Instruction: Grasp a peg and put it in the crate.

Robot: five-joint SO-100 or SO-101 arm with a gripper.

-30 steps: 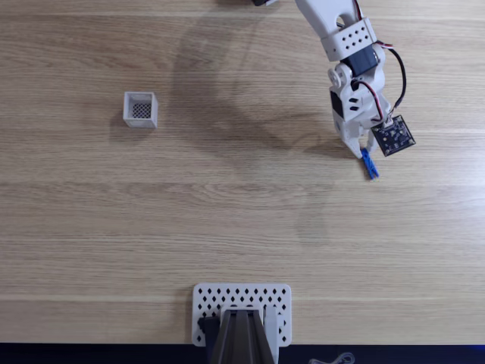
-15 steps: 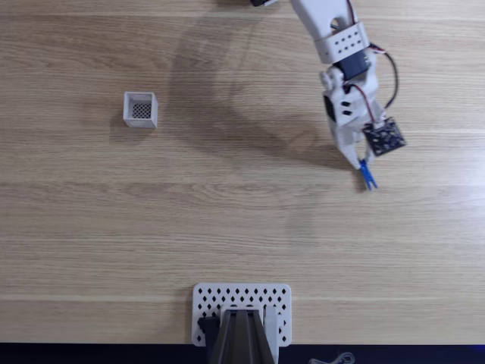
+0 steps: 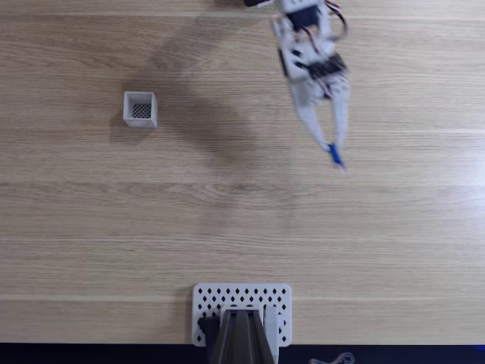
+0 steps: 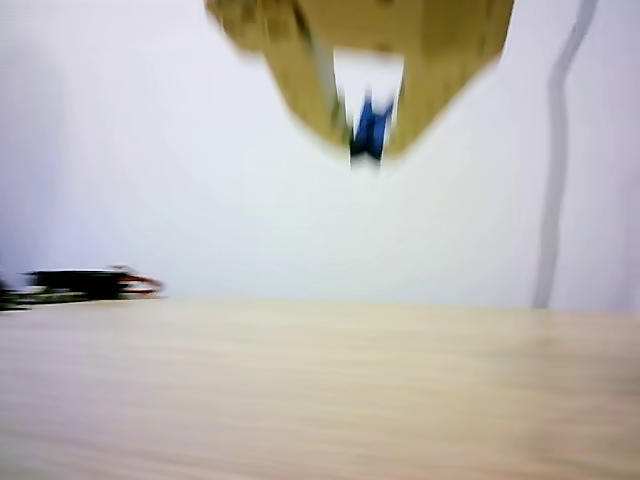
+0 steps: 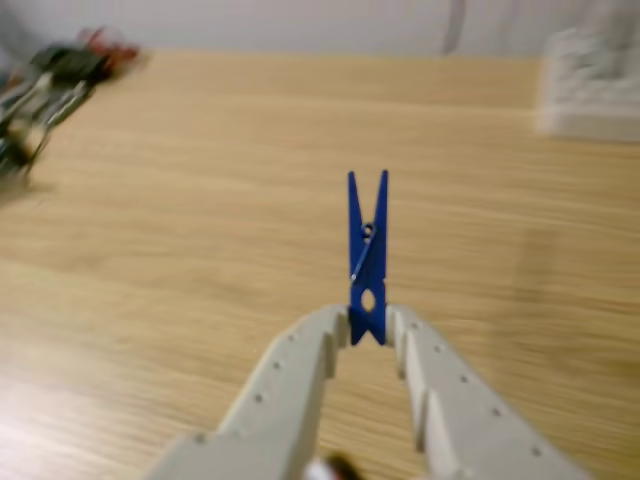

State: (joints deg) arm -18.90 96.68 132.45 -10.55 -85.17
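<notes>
One relation: I have the crate far off to the left of the jaws in the fixed view, so my coming move is a long carry across the tabletop.

Fixed view, gripper: the gripper (image 3: 333, 154) hangs in the upper right, blurred, its two fingers converging on a blue tip.

Fixed view, peg: the peg (image 3: 336, 156) sticks out past the fingertips, pointing toward the picture's lower right.

Fixed view, crate: the crate (image 3: 140, 109) sits upright on the tabletop (image 3: 242, 227), open top, well apart from the arm, nothing between them.

Other view, grip: the gripper (image 4: 368, 135) hangs above the tabletop (image 4: 320, 380) with the peg (image 4: 370, 125) between the tips; too blurred to say more.

Wrist view, jaws: the jaws pinch the peg (image 5: 368, 258) near its tail, the gripper (image 5: 368, 328) closed on both flat sides.

Wrist view, long axis: I see the peg running straight out from the jaws, in line with the fingers, forked end leading.

Judgement: I reckon the peg is lifted clear and must arrive over the crate end-first.
</notes>
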